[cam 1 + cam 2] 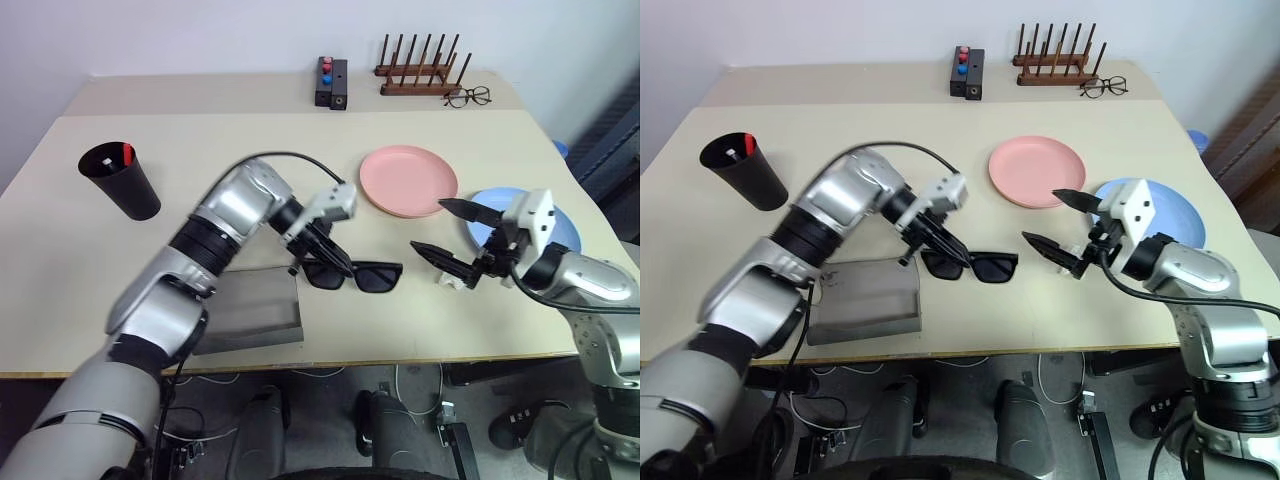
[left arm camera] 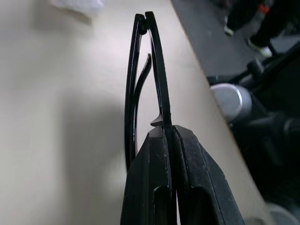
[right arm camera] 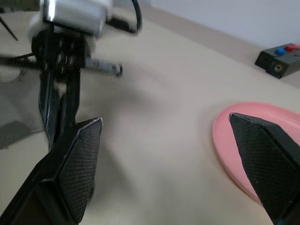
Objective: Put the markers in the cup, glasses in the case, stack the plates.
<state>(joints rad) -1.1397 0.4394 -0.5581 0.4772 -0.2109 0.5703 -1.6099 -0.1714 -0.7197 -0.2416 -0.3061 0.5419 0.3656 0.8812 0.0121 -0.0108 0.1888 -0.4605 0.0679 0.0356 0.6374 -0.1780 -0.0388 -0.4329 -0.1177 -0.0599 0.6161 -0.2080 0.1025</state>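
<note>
- The left gripper (image 1: 325, 252) is pressed together on the black glasses (image 1: 362, 275), pinching the frame at its middle; the left wrist view shows the two fingers (image 2: 154, 178) clamped on the thin edge of the frame
- The glasses sit near the front middle of the table (image 1: 60, 250), just right of the grey case (image 1: 250, 315), whose left end is hidden under the left forearm
- The right gripper (image 1: 440, 228) hangs with its jaws spread wide and nothing between them, to the right of the glasses and apart from them; a small white object (image 1: 447, 281) lies on the table below it, too small to tell what it is
- The pink plate (image 1: 408, 180) lies behind the glasses, with the light blue plate (image 1: 568, 228) to its right; the two are side by side, not stacked
- The black cup (image 1: 120, 180) stands at the far left of the table with a red-capped marker (image 1: 127, 153) inside
- At the back edge stand a black box (image 1: 331, 82) with red and blue buttons, a wooden rack (image 1: 420, 68) and wire-framed spectacles (image 1: 468, 96)
- No brand, label or writing can be read on any of these things
</note>
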